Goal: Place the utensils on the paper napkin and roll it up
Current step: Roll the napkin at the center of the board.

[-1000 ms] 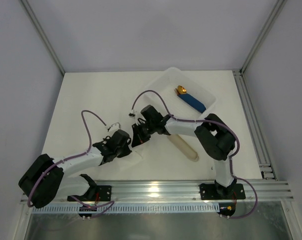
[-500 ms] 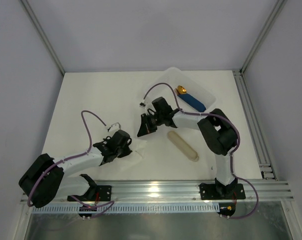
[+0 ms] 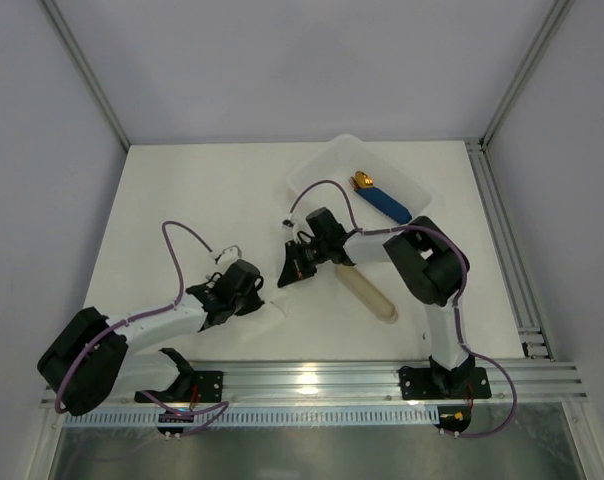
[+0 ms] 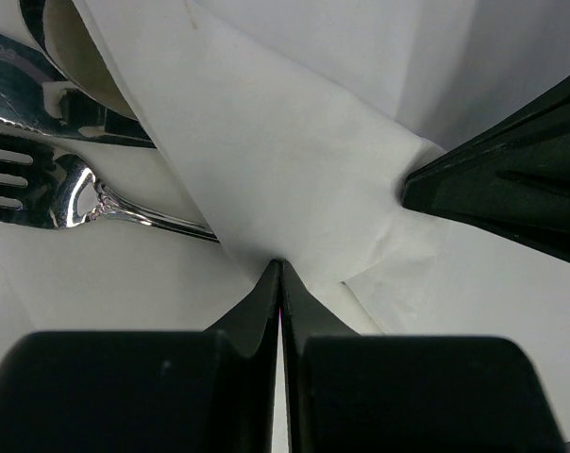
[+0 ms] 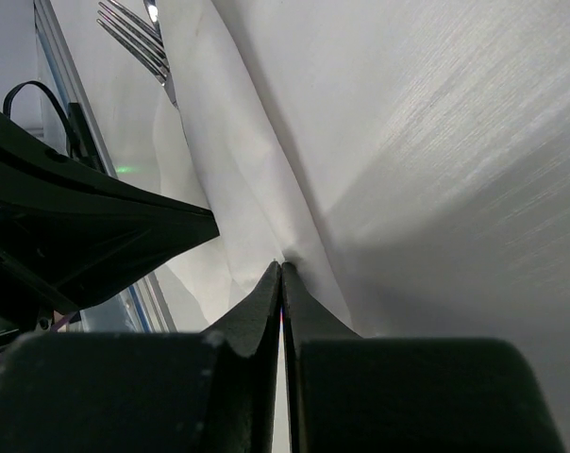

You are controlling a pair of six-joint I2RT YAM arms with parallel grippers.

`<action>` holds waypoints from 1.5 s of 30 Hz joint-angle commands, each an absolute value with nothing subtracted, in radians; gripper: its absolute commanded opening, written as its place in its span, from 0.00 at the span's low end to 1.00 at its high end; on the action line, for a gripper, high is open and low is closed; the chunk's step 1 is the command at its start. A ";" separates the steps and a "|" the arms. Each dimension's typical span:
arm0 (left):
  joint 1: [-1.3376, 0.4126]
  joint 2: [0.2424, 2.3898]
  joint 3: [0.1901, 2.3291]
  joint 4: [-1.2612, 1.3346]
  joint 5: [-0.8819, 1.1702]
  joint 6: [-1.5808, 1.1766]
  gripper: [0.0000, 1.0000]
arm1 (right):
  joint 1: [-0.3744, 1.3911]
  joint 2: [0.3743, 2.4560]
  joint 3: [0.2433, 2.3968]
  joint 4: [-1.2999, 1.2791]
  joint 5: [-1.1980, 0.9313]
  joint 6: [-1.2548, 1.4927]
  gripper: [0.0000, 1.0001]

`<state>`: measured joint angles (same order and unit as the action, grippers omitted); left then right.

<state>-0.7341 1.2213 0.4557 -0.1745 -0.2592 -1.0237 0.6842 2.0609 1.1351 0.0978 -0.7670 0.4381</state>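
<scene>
The paper napkin [image 4: 294,160] is a thin white sheet, lifted into a fold over the utensils. My left gripper [image 4: 280,269] is shut on one edge of it. My right gripper [image 5: 282,269] is shut on another part of the napkin [image 5: 360,142], close to the left one. A silver fork [image 4: 68,189] and a knife blade [image 4: 21,75] lie half under the sheet. Fork tines [image 5: 134,33] also show in the right wrist view. In the top view the left gripper [image 3: 254,292] and the right gripper [image 3: 290,266] meet over the napkin [image 3: 274,312], and the cutlery is hidden.
A beige oblong sleeve [image 3: 368,291] lies right of the grippers. A white plastic tray [image 3: 320,166] at the back right holds a blue-handled gold-tipped piece [image 3: 382,202]. The metal rail [image 3: 312,380] runs along the near edge.
My right gripper swung away from the left one toward the back right, then came slightly back, still pinching the napkin. The beige sleeve is now uncovered. The left arm has hardly moved.
</scene>
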 commanded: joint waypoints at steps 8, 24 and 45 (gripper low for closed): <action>-0.741 1.215 0.431 -0.233 -0.284 -1.035 0.00 | 0.690 2.091 1.075 0.094 -0.654 0.433 0.04; -0.749 1.210 0.414 -0.230 -0.285 -1.049 0.00 | 0.704 2.008 1.256 -0.008 -0.713 0.388 0.04; -0.767 1.195 0.417 -0.238 -0.291 -1.058 0.00 | 0.790 2.332 1.549 -0.017 -0.853 0.437 0.04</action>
